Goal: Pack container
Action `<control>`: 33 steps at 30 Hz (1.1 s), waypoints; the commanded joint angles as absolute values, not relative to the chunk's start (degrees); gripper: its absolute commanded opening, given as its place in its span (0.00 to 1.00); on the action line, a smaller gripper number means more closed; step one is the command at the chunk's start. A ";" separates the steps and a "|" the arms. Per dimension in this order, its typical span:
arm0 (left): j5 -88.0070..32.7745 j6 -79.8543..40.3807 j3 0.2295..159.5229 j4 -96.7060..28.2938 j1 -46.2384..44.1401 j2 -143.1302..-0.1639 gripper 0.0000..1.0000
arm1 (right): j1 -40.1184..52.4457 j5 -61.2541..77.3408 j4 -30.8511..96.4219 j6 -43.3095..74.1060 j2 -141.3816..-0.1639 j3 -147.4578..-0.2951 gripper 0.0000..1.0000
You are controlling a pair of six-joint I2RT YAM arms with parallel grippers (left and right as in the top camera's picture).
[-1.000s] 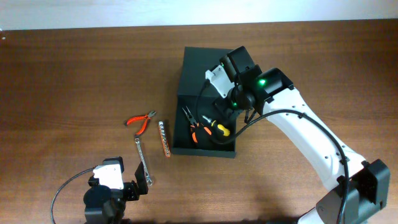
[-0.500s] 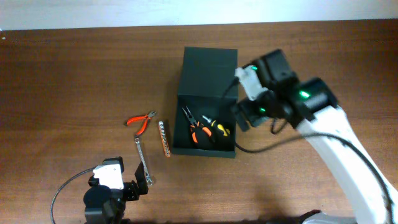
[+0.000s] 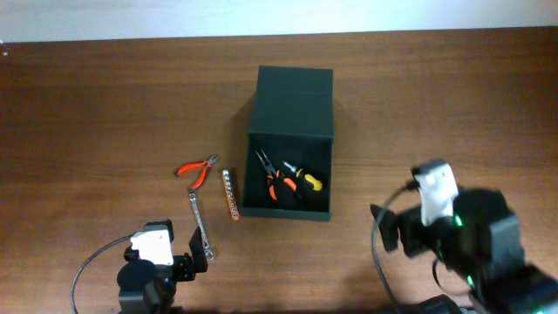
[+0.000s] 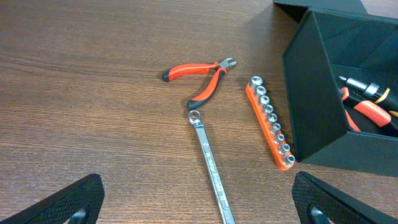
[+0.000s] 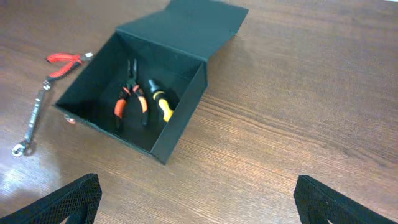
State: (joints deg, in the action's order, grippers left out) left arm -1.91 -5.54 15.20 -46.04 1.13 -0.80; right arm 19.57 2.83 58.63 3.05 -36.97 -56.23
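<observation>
I read this as mid-pack: the container point(image 3: 288, 212) stands open in the middle of the table, its flap lid point(image 3: 295, 87) laid back flat on the far side. Inside lie orange-handled pliers point(image 3: 272, 179) and a yellow-and-black screwdriver point(image 3: 305, 179). Three tools are still out on the wood to the left of the box: red cutters point(image 4: 199, 78), an orange socket rail point(image 4: 270, 121) just beside the box wall, and a wrench point(image 4: 210, 165). My left gripper point(image 4: 199, 205) hangs low at the near edge with its fingers spread wide and nothing between them; the wrench's shank runs right toward it. My right gripper point(image 5: 202, 202) is also spread wide and empty, off to the near right of the box. The next move, I judge, belongs to the left arm: straddle the wrench across its shank, and pinch low, because it lies flat and thin on the table.
</observation>
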 commanded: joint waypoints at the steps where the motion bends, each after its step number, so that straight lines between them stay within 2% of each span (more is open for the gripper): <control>1: -1.54 -4.62 14.92 -45.89 0.89 -0.34 0.99 | 19.49 2.55 58.48 5.45 -31.33 -53.54 0.99; 6: -1.56 -4.62 14.92 -45.89 0.89 -0.34 0.99 | 19.49 2.52 59.79 5.43 -27.55 -53.36 0.99; 33: -1.85 -4.64 15.33 -47.29 0.89 -1.17 0.99 | 19.49 2.52 59.79 5.43 -27.68 -53.36 0.99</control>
